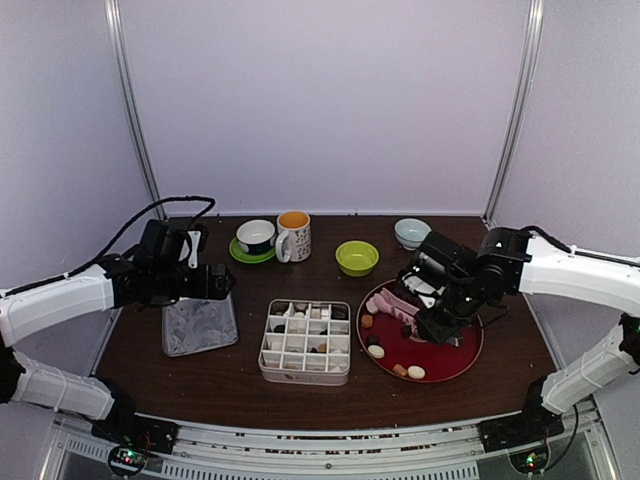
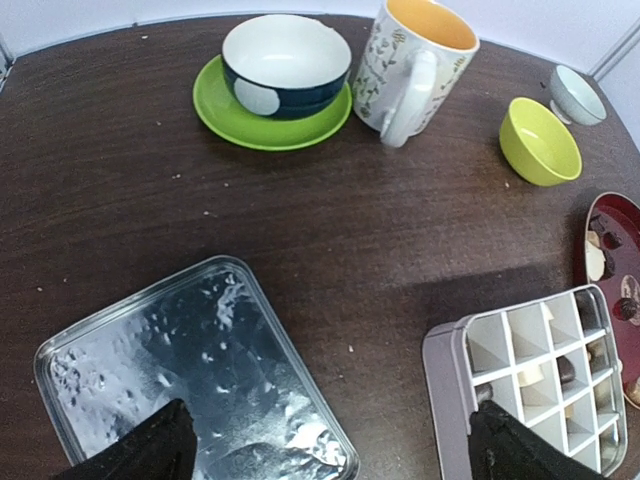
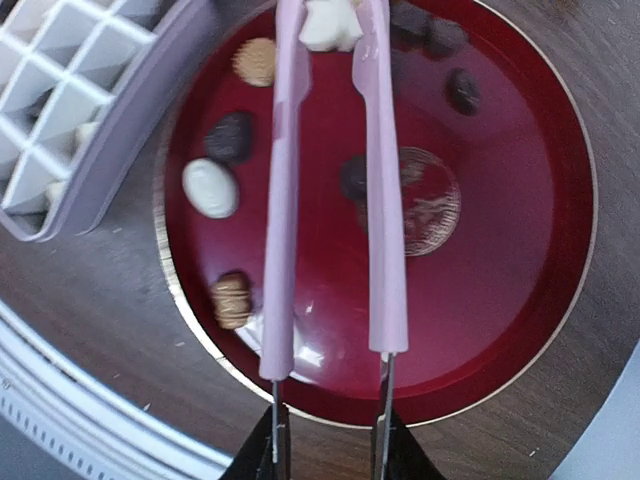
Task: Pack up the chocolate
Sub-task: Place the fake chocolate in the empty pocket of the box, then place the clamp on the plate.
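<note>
Several chocolate pieces lie on the red plate: a white oval, a dark one and a ribbed tan one. My right gripper is shut on the handles of the pink tongs, whose tips stand open above a white chocolate on the plate's far side. The divided tin holds a few pieces in its cells. Over the tin's silver lid, my left gripper hangs open and empty.
Along the back stand a dark bowl on a green saucer, a flowered mug, a lime bowl and a pale bowl. The tin's corner lies close to the plate's left rim.
</note>
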Controlling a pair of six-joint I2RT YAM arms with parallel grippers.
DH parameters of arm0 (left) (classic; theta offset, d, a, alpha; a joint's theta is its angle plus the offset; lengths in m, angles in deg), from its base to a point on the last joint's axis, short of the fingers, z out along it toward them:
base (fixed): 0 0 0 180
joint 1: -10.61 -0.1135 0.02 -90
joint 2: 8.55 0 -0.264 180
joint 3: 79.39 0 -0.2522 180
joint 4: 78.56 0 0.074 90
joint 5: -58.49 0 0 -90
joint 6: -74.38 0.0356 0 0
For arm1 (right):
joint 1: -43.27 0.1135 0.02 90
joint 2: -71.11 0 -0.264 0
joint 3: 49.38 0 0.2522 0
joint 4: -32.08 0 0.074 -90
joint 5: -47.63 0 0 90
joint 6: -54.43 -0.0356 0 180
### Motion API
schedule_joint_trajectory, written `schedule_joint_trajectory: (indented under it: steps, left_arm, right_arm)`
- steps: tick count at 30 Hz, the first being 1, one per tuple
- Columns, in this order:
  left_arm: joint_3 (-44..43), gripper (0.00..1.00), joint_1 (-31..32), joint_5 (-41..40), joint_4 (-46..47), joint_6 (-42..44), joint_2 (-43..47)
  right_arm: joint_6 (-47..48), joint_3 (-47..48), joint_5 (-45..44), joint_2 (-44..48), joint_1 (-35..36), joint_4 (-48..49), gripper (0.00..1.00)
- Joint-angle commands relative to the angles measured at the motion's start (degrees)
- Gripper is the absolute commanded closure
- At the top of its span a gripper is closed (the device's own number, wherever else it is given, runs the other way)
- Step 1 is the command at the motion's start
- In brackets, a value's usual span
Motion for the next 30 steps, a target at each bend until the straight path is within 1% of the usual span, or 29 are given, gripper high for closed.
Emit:
schedule_joint_trajectory:
  steps: [1,5,8,11,13,16,18,21,22,25,27,30]
  left_arm:
    - [0.48,0.02,-2.81,-1.31,-0.95,-2.53,0.9]
    - [0.2,0.02,-4.85,-1.15,-2.71,-3.3,0.68]
    - [-0.31,0.02,-6.67,-2.11,-5.39,-4.54,0.4]
    - [0.65,0.02,-10.92,-1.22,-7.34,-6.87,0.84]
    - [2.27,0.02,-13.86,0.95,-6.49,-7.14,1.52]
    - [3.28,0.02,-16.9,1.93,-6.35,-6.58,1.78]
    - [2.96,0.03,-18.18,0.91,-7.67,-6.3,1.18]
    - [2.87,0.08,-21.5,-0.27,-10.35,-6.09,-0.43]
    - [3.12,0.09,-22.49,-0.07,-10.71,-6.05,-0.83]
    - [4.32,0.16,-24.87,1.2,-10.19,-5.72,-1.64]
    - [4.66,0.21,-25.44,1.35,-10.02,-5.64,-2.27]
    - [4.7,0.31,-25.71,1.23,-9.98,-5.34,-3.69]
  right_arm:
    - [-7.74,-8.31,-10.29,5.56,-6.0,8.06,0.73]
    - [-11.11,-16.5,-9.56,9.58,-10.56,16.04,0.73]
    - [-13.49,-21.61,-9.11,10.91,-12.07,20.1,0.72]
    - [-15.57,-26.32,-8.5,11.64,-12.92,22.95,0.71]
    - [-16.31,-29.45,-7.12,11.98,-13.29,24.95,0.69]
    - [-16.82,-32.21,-6.3,12.16,-13.49,27.39,0.62]
    - [-16.58,-33.3,-5.3,12.13,-13.5,28.89,0.57]
    - [-16.89,-33.56,-5.12,11.75,-13.5,29.21,0.46]
    - [-16.93,-33.57,-5.24,11.73,-13.5,29.13,0.44]
    - [-16.53,-33.09,-5.81,12.49,-13.46,28.98,0.42]
    - [-15.18,-32.22,-5.52,13.18,-13.5,28.81,0.42]
    - [-13.2,-30.42,-5.11,14.72,-13.5,28.44,0.38]
